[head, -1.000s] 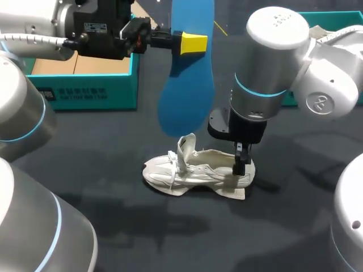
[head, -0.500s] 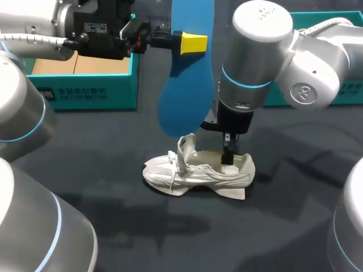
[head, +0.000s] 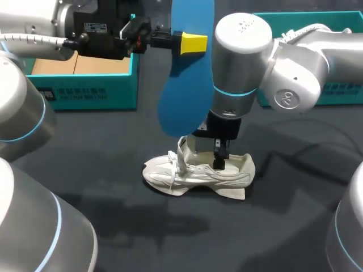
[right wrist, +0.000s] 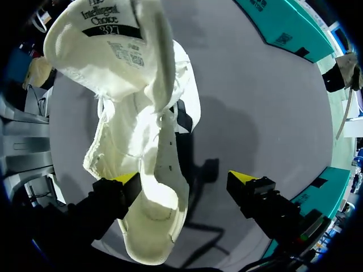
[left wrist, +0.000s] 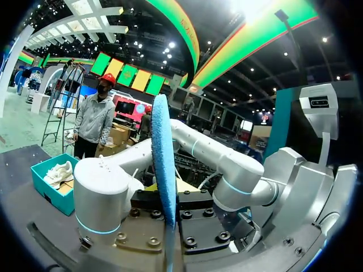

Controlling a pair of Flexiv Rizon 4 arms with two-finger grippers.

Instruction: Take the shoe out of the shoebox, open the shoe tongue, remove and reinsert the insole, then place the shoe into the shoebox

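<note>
A white shoe (head: 193,173) sits upright on the dark table, its tongue (right wrist: 108,45) pulled up. My left gripper (head: 190,43) is up at the back, shut on a blue insole (head: 187,85) that hangs down toward the shoe. In the left wrist view the insole (left wrist: 161,170) stands edge-on ahead of the wrist. My right gripper (head: 220,160) hangs straight down over the shoe's opening. It is open in the right wrist view (right wrist: 184,178), with the shoe's heel end (right wrist: 153,209) between its fingers, close to one yellow tip (right wrist: 127,179).
A teal shoebox (head: 85,85) stands at the back left under my left arm. A second teal box (head: 334,93) sits at the back right behind my right arm. Bare dark table surrounds the shoe in front.
My right arm has swung leftward, carrying its open gripper from the heel to over the shoe's opening. The left arm and the insole have stayed put.
</note>
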